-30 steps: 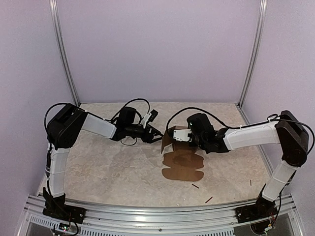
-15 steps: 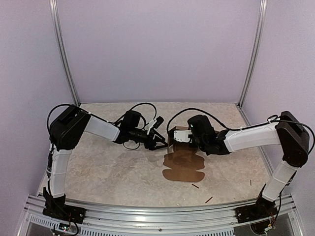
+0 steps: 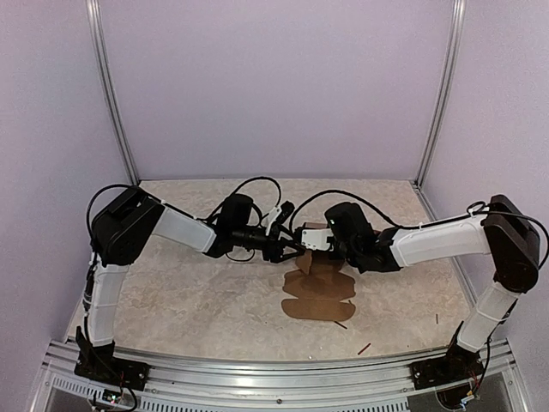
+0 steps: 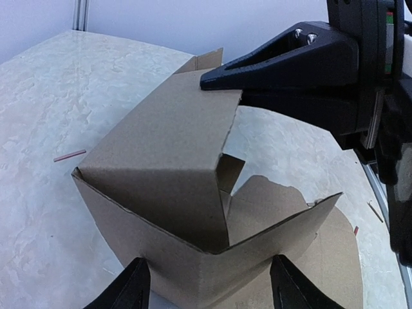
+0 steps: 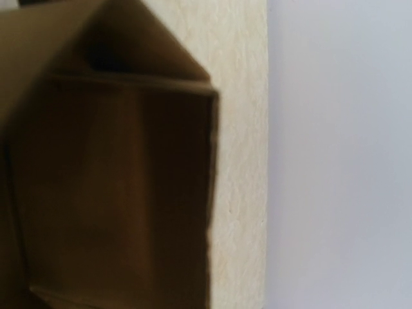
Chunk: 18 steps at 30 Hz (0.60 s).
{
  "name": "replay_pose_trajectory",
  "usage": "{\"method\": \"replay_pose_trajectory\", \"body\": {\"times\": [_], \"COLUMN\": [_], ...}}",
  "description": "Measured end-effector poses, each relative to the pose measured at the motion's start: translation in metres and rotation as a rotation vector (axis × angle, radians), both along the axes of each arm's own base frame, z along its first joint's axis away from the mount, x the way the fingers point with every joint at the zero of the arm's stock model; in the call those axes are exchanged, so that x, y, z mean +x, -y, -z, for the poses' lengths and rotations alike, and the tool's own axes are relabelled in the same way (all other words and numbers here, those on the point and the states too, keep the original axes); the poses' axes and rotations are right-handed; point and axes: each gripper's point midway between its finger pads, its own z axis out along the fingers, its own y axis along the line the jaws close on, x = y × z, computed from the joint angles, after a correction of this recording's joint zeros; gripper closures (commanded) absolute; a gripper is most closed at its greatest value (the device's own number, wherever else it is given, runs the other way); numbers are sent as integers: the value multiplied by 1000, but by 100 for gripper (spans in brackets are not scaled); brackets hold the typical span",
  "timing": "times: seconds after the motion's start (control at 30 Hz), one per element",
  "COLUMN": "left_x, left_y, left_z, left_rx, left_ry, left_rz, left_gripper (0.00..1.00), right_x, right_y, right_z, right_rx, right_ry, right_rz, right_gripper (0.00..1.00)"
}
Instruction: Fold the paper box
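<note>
The paper box point(image 3: 319, 296) lies at the middle of the table point(image 3: 189, 292), between the two arms. Its near part is flat on the surface and its far part is raised.

Overhead view: the left gripper point(image 3: 290, 251) and right gripper point(image 3: 310, 242) meet at the raised part, close together. The jaws of neither can be made out from here. Two small dark sticks point(image 3: 364, 348) lie on the table near the front edge, apart from the box.

Left wrist view: this view shows the raised part as upright panels meeting at a corner, with one panel folded over on top. The left fingers point(image 4: 129, 290) stand well apart, one on each side of the lower corner. Contact with the cardboard cannot be confirmed. The right gripper's black fingers are closed together at the top edge of the folded panel and appear to pinch it.

Right wrist view: blurred. It shows only brown cardboard filling the left side, a strip of table and the pale wall point(image 5: 341, 154). Its own fingers are not seen.
</note>
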Motion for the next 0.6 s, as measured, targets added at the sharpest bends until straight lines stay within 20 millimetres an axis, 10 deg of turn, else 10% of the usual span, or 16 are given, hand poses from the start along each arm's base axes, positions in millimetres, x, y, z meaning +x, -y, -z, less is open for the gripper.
{"method": "replay_pose_trajectory", "body": {"times": [0.6], "left_x": [5], "left_y": [15], "left_z": [13], "left_rx": [-76], "left_ry": [76], "left_rz": [-107], "left_gripper": [42], "right_x": [-4], "right_y": [4], "right_z": [2], "right_rx": [20], "right_ry": [-23], "right_rz": [23], "right_gripper": [99]}}
